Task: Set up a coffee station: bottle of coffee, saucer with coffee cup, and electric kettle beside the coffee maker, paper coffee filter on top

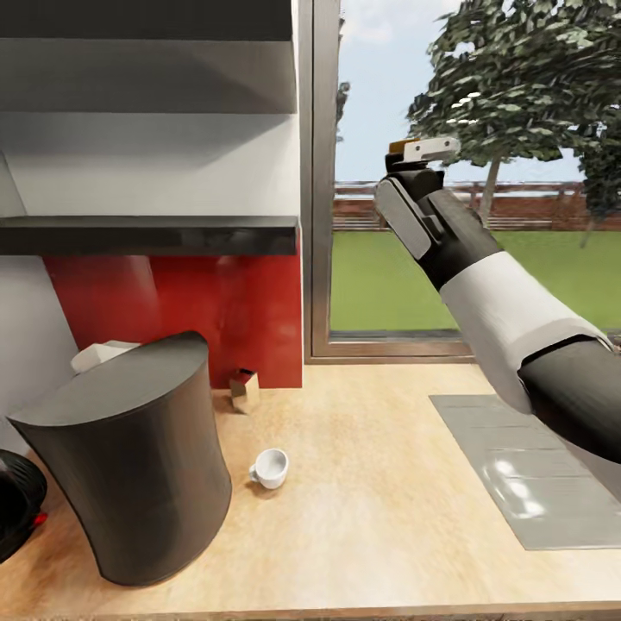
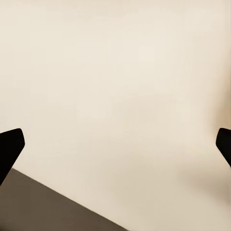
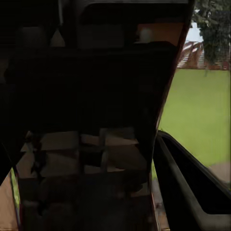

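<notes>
My right gripper (image 1: 417,155) is raised in front of the window, above the counter's back edge. It is shut on a dark bottle of coffee (image 3: 91,120) with a patchy label, whose orange top (image 1: 403,145) peeks over the fingers. The tall dark grey coffee maker (image 1: 129,457) stands on the wooden countertop (image 1: 371,517) at front left. A white coffee cup (image 1: 272,468) rests directly on the counter just right of it. My left gripper (image 2: 115,144) is open over a plain beige surface, its dark fingertips (image 2: 9,147) far apart.
Two dark wall shelves (image 1: 147,235) hang above the coffee maker. A small brown object (image 1: 244,390) sits by the red backsplash. Behind the coffee maker shows a white thing (image 1: 99,354); a black and red object (image 1: 17,500) is at the left edge. A grey draining board lies right.
</notes>
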{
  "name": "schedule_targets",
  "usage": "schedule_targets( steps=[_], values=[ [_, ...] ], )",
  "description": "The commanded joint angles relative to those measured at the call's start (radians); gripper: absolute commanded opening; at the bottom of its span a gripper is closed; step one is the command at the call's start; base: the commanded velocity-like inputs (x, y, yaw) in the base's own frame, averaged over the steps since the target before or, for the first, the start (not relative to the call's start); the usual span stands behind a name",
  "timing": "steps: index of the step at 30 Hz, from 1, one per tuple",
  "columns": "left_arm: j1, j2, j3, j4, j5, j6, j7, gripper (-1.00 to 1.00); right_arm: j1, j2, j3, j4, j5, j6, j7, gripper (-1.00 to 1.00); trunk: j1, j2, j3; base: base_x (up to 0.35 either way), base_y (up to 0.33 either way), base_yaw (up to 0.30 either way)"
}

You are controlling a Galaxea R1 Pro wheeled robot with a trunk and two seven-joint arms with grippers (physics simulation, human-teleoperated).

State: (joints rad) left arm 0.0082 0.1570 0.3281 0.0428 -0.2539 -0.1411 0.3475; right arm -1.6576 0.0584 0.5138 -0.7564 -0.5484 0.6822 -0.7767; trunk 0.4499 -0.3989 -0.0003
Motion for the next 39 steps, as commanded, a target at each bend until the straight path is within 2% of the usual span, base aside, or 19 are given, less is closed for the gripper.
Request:
schedule_targets(
  steps=[1, 2, 5, 6, 11, 15, 17, 23, 25, 28, 31, 32, 33, 35, 39],
  values=[
    [-0.001, 0.002, 0.009, 0.003, -0.01, -0.006, 0.004, 1.0, 0.043, -0.017, 0.005, 0.0, -0.006, -0.021, -0.008, -1.0, 0.0, -0.001, 0.0, -0.033, -0.025, 0.0],
    [-0.001, 0.003, 0.009, 0.003, -0.01, -0.006, 0.004, 1.0, 0.055, -0.021, 0.005, 0.0, -0.006, -0.031, -0.007, -1.0, 0.0, -0.001, 0.0, -0.026, -0.02, 0.0],
    [-0.001, 0.002, 0.008, 0.003, -0.01, -0.006, 0.004, 1.0, 0.141, -0.036, 0.009, 0.001, -0.005, -0.136, -0.005, -1.0, 0.0, -0.001, 0.0, -0.009, -0.007, 0.0],
    [-0.001, 0.0, 0.007, 0.003, -0.01, -0.007, 0.004, 1.0, 0.197, -0.037, 0.02, 0.002, -0.005, -0.194, -0.004, -1.0, 0.0, -0.001, 0.0, -0.002, -0.002, 0.0],
    [-0.001, -0.002, 0.007, 0.003, -0.01, -0.007, 0.004, 1.0, 0.338, -0.039, 0.086, -0.002, -0.005, -0.346, -0.004, -1.0, 0.0, -0.001, 0.0, 0.0, 0.0, 0.0],
    [-0.001, -0.003, 0.006, 0.003, -0.01, -0.007, 0.004, 1.0, 0.396, -0.04, 0.103, -0.003, -0.005, -0.407, -0.004, -1.0, 0.0, -0.001, 0.0, 0.0, 0.0, 0.0],
    [-0.001, -0.004, 0.006, 0.003, -0.01, -0.008, 0.004, 1.0, 0.452, -0.04, 0.107, -0.004, -0.005, -0.431, -0.005, -1.0, 0.0, -0.001, 0.0, 0.0, 0.0, 0.0],
    [-0.001, -0.004, 0.006, 0.003, -0.01, -0.008, 0.003, 1.0, 0.54, -0.04, 0.108, -0.001, -0.005, -0.471, 0.0, -1.0, 0.0, -0.001, 0.0, 0.0, 0.0, 0.0],
    [-0.001, -0.005, 0.006, 0.003, -0.01, -0.009, 0.003, 1.0, 0.574, -0.042, 0.11, 0.003, -0.004, -0.503, 0.062, -1.0, 0.0, -0.001, 0.0, 0.0, 0.0, 0.0],
    [-0.001, -0.005, 0.006, 0.003, -0.01, -0.01, 0.002, 1.0, 0.611, -0.068, 0.112, 0.005, 0.0, -0.541, 0.227, -1.0, 0.0, -0.001, 0.0, 0.0, 0.0, 0.0],
    [-0.001, -0.005, 0.006, 0.003, -0.01, -0.011, 0.002, 1.0, 0.622, -0.084, 0.112, 0.006, -0.001, -0.555, 0.332, -1.0, 0.0, -0.001, 0.0, 0.0, 0.0, 0.0],
    [-0.001, -0.005, 0.006, 0.003, -0.01, -0.011, 0.002, 1.0, 0.622, -0.085, 0.112, 0.006, 0.0, -0.557, 0.349, -1.0, 0.0, -0.001, 0.0, 0.0, 0.0, 0.0],
    [-0.001, -0.005, 0.006, 0.003, -0.01, -0.013, 0.002, 1.0, 0.624, -0.089, 0.112, 0.006, 0.0, -0.56, 0.431, -1.0, 0.0, -0.001, 0.0, 0.0, 0.0, 0.0],
    [-0.001, -0.005, 0.006, 0.003, -0.01, -0.013, 0.002, 1.0, 0.625, -0.091, 0.112, 0.009, 0.003, -0.562, 0.543, -1.0, 0.0, -0.001, 0.0, 0.0, 0.0, 0.0],
    [-0.001, -0.005, 0.006, 0.003, -0.01, -0.014, 0.002, 1.0, 0.626, -0.09, 0.113, 0.022, 0.02, -0.564, 0.652, -1.0, 0.0, -0.001, 0.0, 0.0, 0.0, 0.0]
  ],
)
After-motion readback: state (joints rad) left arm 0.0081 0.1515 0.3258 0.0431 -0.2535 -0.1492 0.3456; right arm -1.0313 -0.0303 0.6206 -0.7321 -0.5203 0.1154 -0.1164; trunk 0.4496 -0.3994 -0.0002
